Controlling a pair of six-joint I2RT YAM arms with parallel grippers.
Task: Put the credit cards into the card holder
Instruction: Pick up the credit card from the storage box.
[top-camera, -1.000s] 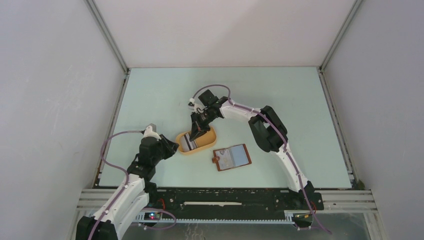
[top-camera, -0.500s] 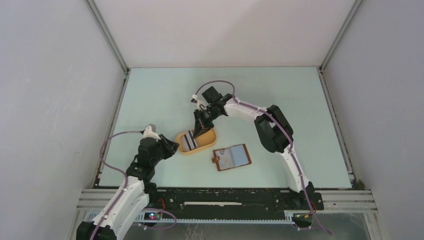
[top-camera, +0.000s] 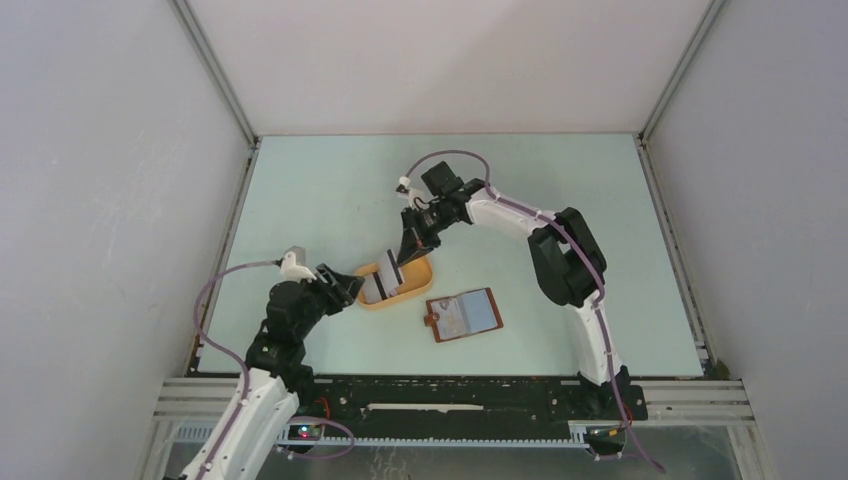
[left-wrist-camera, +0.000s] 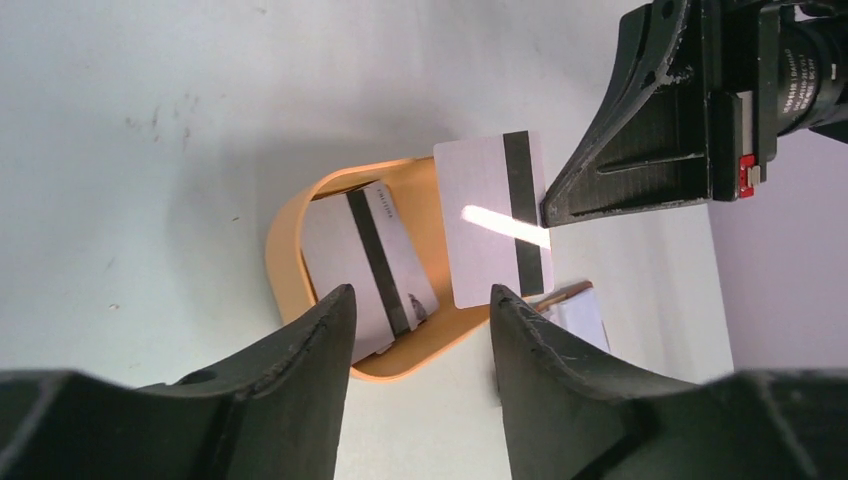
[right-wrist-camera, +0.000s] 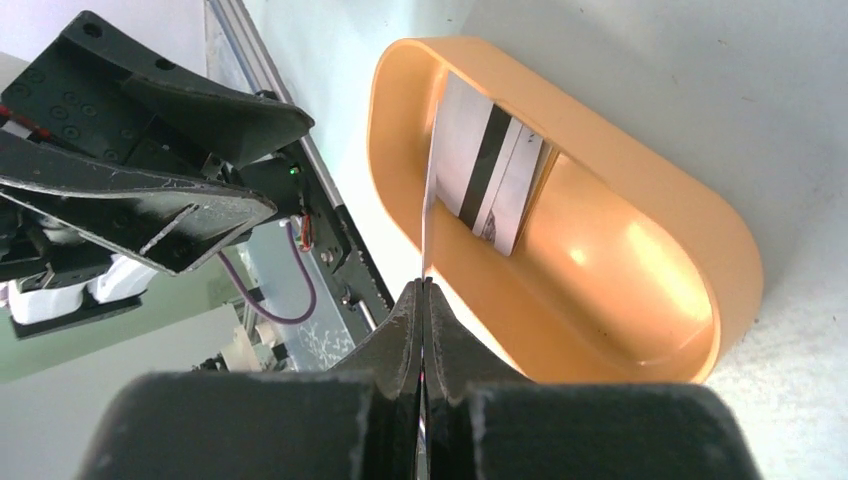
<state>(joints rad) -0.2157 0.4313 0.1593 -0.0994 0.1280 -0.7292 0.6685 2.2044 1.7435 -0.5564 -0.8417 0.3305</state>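
Card holder (top-camera: 464, 315) lies open on table (top-camera: 600, 200), mid-width twd near edge: brown border, grey-blue inside. Tray (top-camera: 425, 283) just left of it holds a grey credit card (left-wrist-camera: 365, 265) w/ dark stripe, lower end hidden. R gripper (right-wrist-camera: 424, 290) pinches white card (left-wrist-camera: 495, 220) above tray. L gripper (left-wrist-camera: 420, 295) jaws apart, empty.

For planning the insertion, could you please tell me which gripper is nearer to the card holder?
Right. The right gripper, shut on a credit card, hangs over the tray just left of the card holder; the left gripper, open, sits beyond the tray's far end.
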